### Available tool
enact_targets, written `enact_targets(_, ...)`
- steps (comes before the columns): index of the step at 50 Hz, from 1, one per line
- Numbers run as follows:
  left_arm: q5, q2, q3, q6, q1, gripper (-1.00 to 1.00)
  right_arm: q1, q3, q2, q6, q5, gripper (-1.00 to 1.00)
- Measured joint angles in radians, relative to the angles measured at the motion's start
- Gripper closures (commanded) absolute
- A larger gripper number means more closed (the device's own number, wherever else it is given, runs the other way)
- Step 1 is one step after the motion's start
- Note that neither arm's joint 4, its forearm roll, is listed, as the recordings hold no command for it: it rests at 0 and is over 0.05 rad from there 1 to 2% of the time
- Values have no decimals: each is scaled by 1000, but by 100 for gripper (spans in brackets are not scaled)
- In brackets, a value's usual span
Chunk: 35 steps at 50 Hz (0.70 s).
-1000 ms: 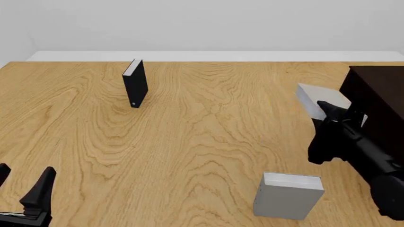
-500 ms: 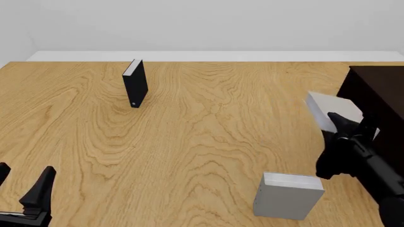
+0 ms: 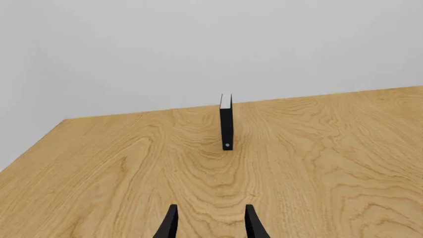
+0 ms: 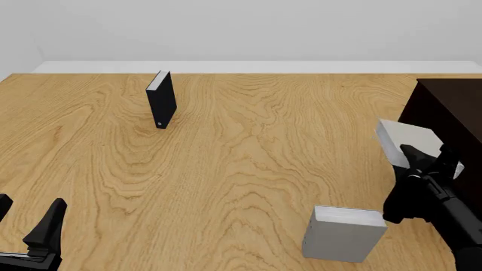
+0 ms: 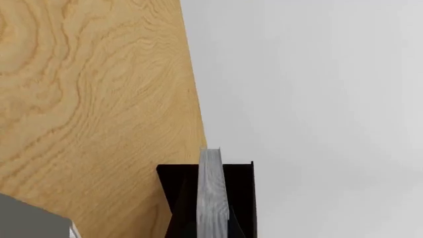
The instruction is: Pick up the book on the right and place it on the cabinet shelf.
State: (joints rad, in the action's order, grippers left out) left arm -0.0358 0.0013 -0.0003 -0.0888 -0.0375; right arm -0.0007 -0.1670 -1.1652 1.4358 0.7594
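The light-grey book (image 4: 403,138) is held tilted above the table in my right gripper (image 4: 426,157), which is shut on it. It hangs just left of the dark cabinet (image 4: 452,113) at the right edge; the shelf inside does not show. In the right wrist view the book (image 5: 211,193) shows edge-on between the dark fingers (image 5: 177,203). My left gripper (image 4: 26,226) is open and empty at the near left; it also shows open in the left wrist view (image 3: 210,225).
A second light-grey book (image 4: 344,232) stands near the front right, just below the right arm; it also shows in the right wrist view (image 5: 33,220). A slim black book (image 4: 161,100) stands upright at the far left, also in the left wrist view (image 3: 227,121).
My right gripper has carried the grey book nearer and to the right, along the cabinet's left side. The left arm and the other books have not moved.
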Motion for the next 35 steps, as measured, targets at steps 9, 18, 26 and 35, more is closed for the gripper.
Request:
enact_targets(9,0,0,0,0,-1,-100,-22,4,-17,5,15,100)
enact_targets(18,0,0,0,0,-1,-100,-43,4,-32,8,27,100)
enact_targets(26,2,0,0,-2,-1,-100,-66,2,-44,9,35,100)
enact_targets(35,4,1,0,-4,-2,-100,-92,-6,-63,8,42,100)
